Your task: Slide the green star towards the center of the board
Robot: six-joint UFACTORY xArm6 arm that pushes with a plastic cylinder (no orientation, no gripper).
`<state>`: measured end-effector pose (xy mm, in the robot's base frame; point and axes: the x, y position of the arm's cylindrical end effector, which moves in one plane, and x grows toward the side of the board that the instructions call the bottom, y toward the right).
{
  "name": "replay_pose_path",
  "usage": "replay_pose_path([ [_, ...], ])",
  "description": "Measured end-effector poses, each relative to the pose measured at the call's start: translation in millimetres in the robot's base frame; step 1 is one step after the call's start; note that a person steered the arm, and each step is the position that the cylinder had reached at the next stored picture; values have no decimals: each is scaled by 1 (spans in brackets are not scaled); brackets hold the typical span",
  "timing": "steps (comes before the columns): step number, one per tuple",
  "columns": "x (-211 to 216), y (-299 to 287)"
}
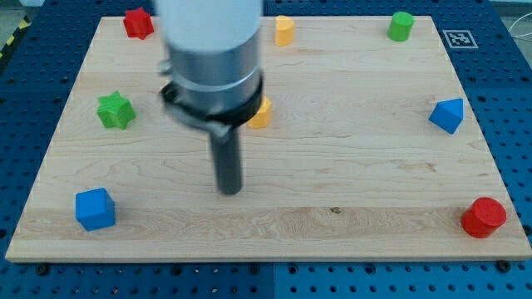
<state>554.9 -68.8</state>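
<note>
The green star (115, 110) sits near the board's (349, 166) left edge, about halfway up, flat on the wood. It's a squat star with no real long axis; one point aims toward the view's top, though the blur makes the other points hard to read. My tip (229, 190) is down on the board well to the star's right and a bit lower, closer to the middle, touching no block. No jaws here to speak of, just the plain dark rod.

The big grey arm housing (212, 58) blurs across the top and hides part of an orange-yellow block (263, 114) just right of it, so its shape can't be made out. The housing runs out of the view's top.

Around the edges: red star (138, 22) top left, yellow block (284, 30) top middle, green cylinder (401, 26) top right, blue block (447, 115) at right, red block (484, 217) bottom right, blue cube (94, 208) bottom left.
</note>
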Motion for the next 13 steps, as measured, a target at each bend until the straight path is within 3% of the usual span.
replay_pose_path([
  [1,-11,-49],
  [2,-48,-93],
  [4,-70,-219],
  [8,-158,-233],
  [10,-167,-175],
  [13,-164,-233],
])
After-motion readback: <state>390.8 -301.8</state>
